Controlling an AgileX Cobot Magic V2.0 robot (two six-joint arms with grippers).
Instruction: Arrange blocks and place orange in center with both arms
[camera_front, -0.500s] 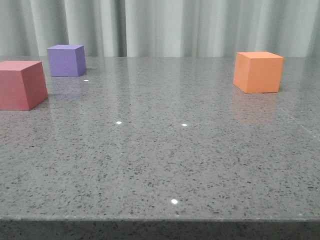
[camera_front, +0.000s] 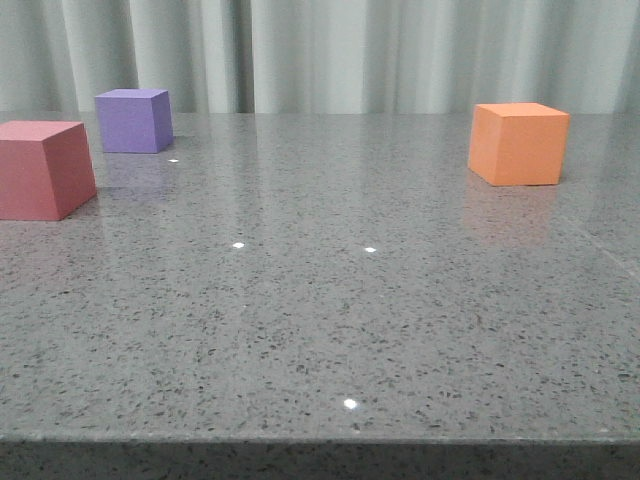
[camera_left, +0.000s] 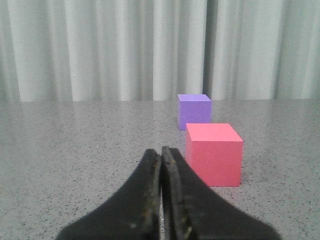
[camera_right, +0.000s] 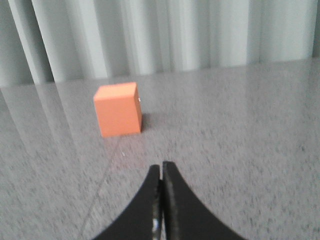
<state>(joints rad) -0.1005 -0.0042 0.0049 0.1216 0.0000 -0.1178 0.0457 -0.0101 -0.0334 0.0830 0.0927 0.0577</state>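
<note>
The orange cube (camera_front: 518, 143) stands at the far right of the grey stone table (camera_front: 320, 320). At the left edge sits the pinkish-red cube (camera_front: 42, 168), with the purple cube (camera_front: 133, 120) behind it. Neither arm shows in the front view. In the left wrist view my left gripper (camera_left: 161, 150) is shut and empty, low over the table, short of the pinkish-red cube (camera_left: 214, 153) and the purple cube (camera_left: 194, 111). My right gripper (camera_right: 162, 165) is shut and empty too, with the orange cube (camera_right: 118, 109) some way ahead of its fingertips.
A pale pleated curtain (camera_front: 330, 55) hangs behind the table's far edge. The table's front edge (camera_front: 320, 437) runs along the bottom of the front view. Small light spots (camera_front: 238, 245) glint on the polished top.
The front view has shifted by a pixel or two; the cubes stand where they stood.
</note>
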